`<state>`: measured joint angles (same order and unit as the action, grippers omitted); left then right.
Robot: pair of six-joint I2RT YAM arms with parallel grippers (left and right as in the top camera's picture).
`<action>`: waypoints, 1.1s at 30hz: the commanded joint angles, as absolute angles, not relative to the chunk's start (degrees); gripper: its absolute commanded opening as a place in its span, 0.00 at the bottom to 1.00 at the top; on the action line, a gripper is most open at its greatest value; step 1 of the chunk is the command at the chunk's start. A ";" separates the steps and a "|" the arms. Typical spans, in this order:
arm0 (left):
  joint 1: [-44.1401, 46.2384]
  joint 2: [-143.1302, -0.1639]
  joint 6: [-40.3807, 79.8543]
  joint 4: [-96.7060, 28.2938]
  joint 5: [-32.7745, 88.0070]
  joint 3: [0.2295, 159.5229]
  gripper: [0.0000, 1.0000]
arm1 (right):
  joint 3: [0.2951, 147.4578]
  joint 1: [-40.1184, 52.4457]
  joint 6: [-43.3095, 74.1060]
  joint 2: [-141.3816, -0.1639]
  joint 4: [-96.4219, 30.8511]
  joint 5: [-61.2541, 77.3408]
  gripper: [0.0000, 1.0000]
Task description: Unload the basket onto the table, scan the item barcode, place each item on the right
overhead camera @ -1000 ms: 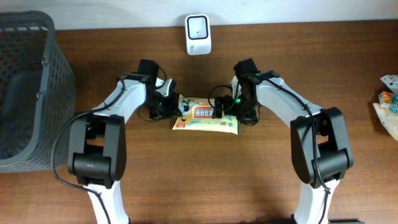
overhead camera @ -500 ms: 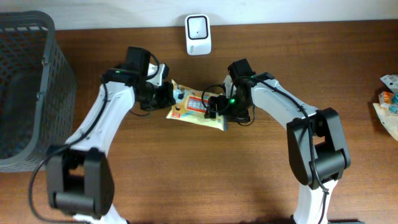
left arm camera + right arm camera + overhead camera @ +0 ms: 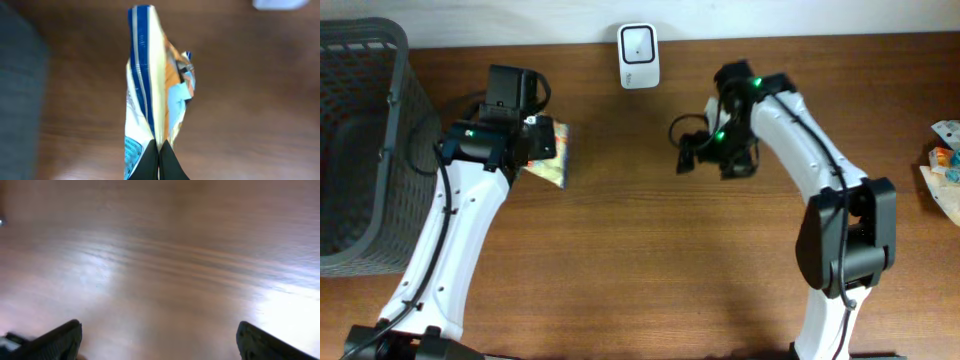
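A yellow, blue and orange snack packet (image 3: 548,152) hangs edge-on in the air at the left, between the basket and the scanner; its thin edge (image 3: 150,85) fills the left wrist view. My left gripper (image 3: 160,150) is shut on the packet's lower edge. A white barcode scanner (image 3: 638,55) stands at the table's back edge, right of the packet. My right gripper (image 3: 692,155) stands wide open over bare wood near the middle, holding nothing; its two dark fingertips (image 3: 60,337) show at the bottom corners of the right wrist view.
A dark mesh basket (image 3: 360,150) fills the far left. Several other packaged items (image 3: 945,165) lie at the right edge. The brown wooden table (image 3: 650,270) spreads under both arms.
My left arm lifted the packet off the table and carried it left and back, turning it edge-on. My right gripper stayed open and rose a little.
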<state>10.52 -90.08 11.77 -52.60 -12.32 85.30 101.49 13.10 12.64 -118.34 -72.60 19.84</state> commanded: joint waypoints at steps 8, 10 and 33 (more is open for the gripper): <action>11.11 -91.55 6.57 -54.59 -37.50 88.92 0.00 | 114.24 12.69 9.41 -117.97 -83.61 10.90 0.99; 11.49 -93.71 6.55 -55.22 -39.05 88.92 0.00 | 114.26 12.67 9.34 -117.34 -83.59 10.74 0.99; 29.47 -106.87 18.87 -45.23 13.61 88.95 0.21 | 114.26 7.01 7.53 -94.52 -85.12 13.76 0.99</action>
<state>29.34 -106.89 18.11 -47.03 -1.13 87.96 113.43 7.44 7.90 -95.50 -84.71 12.49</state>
